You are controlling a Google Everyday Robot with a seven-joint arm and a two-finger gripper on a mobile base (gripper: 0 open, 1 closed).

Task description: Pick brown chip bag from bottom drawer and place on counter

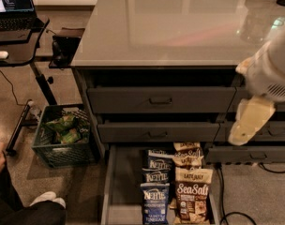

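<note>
The end effector (249, 122) hangs in the air, wide open. Below and to its left the brown chip bag (192, 197) stands in the open bottom drawer (123, 184), just beside blue Kettle bags (155, 199)

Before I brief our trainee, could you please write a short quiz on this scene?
1. In the bottom drawer, the brown chip bag lies on which side of the blue Kettle bags? A left, B right, C beneath.
2. True or false: the gripper hangs at the right, before the upper drawers, touching no bag.
3. What holds the green packets?
Key: 1 B; 2 true; 3 the crate.
</note>
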